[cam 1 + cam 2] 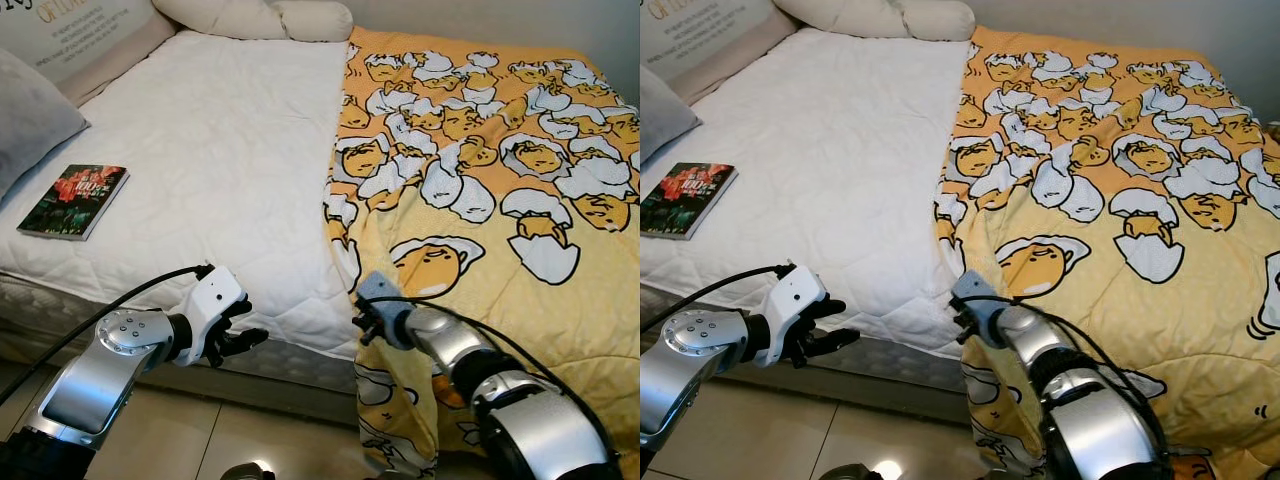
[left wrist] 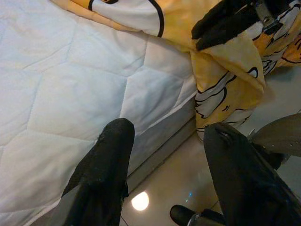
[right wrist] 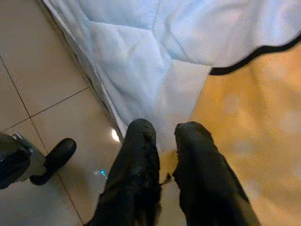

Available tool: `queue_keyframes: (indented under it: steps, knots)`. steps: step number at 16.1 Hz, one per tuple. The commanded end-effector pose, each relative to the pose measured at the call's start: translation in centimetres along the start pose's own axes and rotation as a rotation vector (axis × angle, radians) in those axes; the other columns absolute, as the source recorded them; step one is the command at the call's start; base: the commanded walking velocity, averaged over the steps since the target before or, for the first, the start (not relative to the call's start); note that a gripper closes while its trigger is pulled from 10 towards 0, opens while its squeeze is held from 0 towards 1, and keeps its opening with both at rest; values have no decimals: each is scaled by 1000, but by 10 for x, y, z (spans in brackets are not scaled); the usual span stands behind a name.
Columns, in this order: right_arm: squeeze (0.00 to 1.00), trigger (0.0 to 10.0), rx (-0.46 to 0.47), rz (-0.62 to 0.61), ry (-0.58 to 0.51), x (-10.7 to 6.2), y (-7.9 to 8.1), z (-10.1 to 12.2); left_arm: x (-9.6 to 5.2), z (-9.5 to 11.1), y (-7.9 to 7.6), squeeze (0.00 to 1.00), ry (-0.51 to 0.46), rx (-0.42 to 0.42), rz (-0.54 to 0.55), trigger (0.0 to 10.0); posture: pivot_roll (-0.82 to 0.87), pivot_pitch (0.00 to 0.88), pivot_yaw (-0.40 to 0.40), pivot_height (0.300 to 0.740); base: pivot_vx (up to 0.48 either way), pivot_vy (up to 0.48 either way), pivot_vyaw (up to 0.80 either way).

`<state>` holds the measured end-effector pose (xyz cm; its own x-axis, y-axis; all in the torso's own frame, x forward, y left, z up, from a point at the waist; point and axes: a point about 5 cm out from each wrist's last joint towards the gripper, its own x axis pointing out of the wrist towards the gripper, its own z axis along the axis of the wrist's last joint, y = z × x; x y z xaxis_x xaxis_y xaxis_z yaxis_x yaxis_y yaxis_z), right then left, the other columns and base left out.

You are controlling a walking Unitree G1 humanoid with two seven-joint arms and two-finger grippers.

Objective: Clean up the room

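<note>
A yellow blanket [image 1: 520, 290] printed with cartoon egg figures covers the right half of the bed and hangs over its front edge. My right gripper [image 1: 362, 326] is at the blanket's near left corner, at the bed's front edge, slightly open just above the yellow cloth; the right wrist view shows the fingers [image 3: 141, 155] close together with nothing pinched between them. The left gripper [image 1: 243, 327] hovers open just in front of the bare white quilted mattress [image 1: 220, 150], holding nothing. A book [image 1: 73, 201] with a dark red and green cover lies flat at the mattress's left side.
Cream pillows [image 1: 250, 18] lie along the head of the bed, and a grey pillow [image 1: 30, 115] sits at the far left. Beige tiled floor [image 1: 200, 430] runs below the bed's front edge, under both arms.
</note>
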<state>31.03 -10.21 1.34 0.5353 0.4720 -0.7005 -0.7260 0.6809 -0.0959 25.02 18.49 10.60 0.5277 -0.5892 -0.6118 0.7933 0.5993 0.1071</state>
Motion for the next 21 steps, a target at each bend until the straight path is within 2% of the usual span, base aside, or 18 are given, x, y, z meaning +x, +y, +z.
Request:
queue_keyframes:
  steps: [1,4,8,10,12,13,14,17,19,21]
  knots:
    - [1000,10000,-31,-42,19,1,-1,3,1,2,2,0,2,17,-1,10000,48,0,8,740,0,0,0]
    - [1000,10000,-99,-91,41,5,3,4,1,3,1,0,3,18,-4,10000,50,0,9,740,0,0,0]
    - [1000,10000,-187,-76,100,13,22,-3,-1,2,-2,0,12,15,-11,10000,73,0,0,740,0,0,0]
    - [1000,10000,-279,-102,146,14,27,-12,-4,-1,-5,0,27,10,-16,10000,83,0,4,740,0,0,0]
    - [1000,10000,-412,-199,208,10,21,-27,-6,-4,-7,0,41,12,-18,10000,91,0,6,740,0,0,0]
    - [655,10000,-426,-214,223,9,19,-30,-6,-4,-7,0,42,12,-18,10000,94,0,7,740,0,0,0]
    - [0,10000,-434,-260,260,6,14,-38,-6,-3,-7,0,43,12,-18,10000,98,0,8,740,0,0,0]
    - [0,10000,-397,-379,280,0,4,-47,-6,-1,-6,0,46,16,-17,10000,92,0,13,740,0,0,0]
    - [0,10000,-323,-471,246,-5,-8,-44,-4,1,-4,0,41,18,-14,10000,85,0,13,740,0,0,0]
    - [0,10000,-262,-507,235,-11,-18,-46,-1,3,-4,0,33,19,-12,10000,78,0,12,740,0,0,0]
